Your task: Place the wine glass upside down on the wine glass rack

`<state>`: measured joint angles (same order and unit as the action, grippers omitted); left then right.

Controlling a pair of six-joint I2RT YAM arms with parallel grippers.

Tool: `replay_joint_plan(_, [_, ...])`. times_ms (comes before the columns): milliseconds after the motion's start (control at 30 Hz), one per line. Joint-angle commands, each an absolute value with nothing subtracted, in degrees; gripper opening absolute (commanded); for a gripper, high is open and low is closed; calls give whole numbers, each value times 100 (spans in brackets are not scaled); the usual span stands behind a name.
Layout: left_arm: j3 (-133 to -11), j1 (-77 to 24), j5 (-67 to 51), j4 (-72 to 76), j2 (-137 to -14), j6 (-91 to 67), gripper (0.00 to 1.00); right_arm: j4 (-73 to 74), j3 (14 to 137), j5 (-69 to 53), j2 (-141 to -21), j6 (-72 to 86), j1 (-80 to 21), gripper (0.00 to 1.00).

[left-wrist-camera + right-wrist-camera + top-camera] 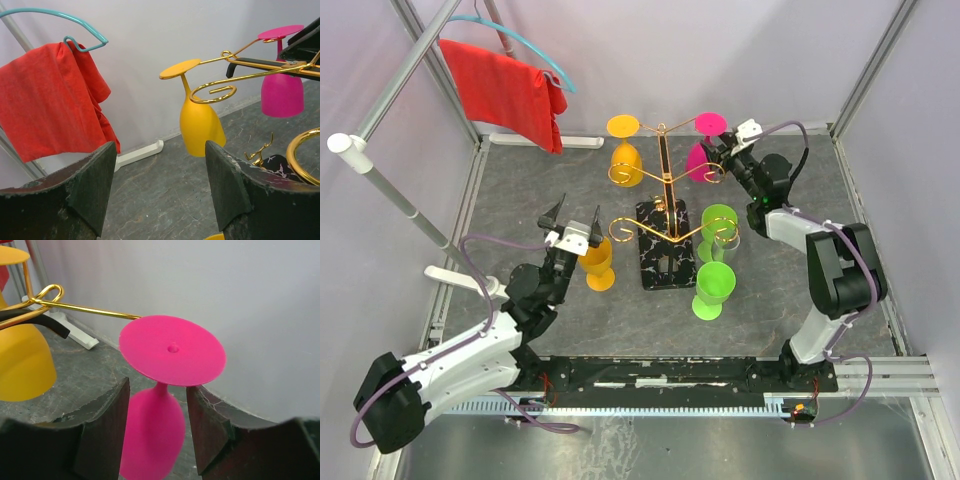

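The gold wire rack (663, 170) stands mid-table on its black veined base (655, 262). A pink wine glass (704, 150) hangs upside down at the rack's back right arm. In the right wrist view its foot (172, 350) is on top and its stem runs between my right gripper's (156, 385) open fingers without touching them. A yellow glass (625, 152) hangs at the back left and a green one (720, 225) stands upright on the table at the front right. My left gripper (577, 212) is open and empty, just above an upright yellow glass (598, 262).
An upright green glass (712, 288) stands on the table right of the base. A red cloth (505, 90) hangs on a teal hanger from a white pole stand (380, 165) at the back left. Enclosure walls are close behind the rack.
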<state>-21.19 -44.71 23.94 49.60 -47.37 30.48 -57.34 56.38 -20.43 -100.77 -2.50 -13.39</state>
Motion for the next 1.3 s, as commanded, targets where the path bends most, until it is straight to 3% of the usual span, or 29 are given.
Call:
replay_joint_plan(0, [-2257,-4447,2521,4946,-4572,2708,78,-5109,5609,-1764,-9566,-411,-1275,57])
replay_joint_plan(267, [-2348,-4448,2718,4543,-4382,2575,80,-4453,5226,-1372,-9079,-313,-1028,60])
replay_joint_plan(667, [-3713,-4421,3266,1928,-4146,1087,83,-97,5247,-197,-6805,89,-982,68])
replay_joint_plan(933, [-5234,-4412,3634,86,-4795,-158,83,1732,5674,-1079,-6135,853,-983,70])
replay_joint_plan(1267, [-5322,-4412,3762,-129,-4967,-611,83,2099,5672,-1510,-6476,925,-983,69])
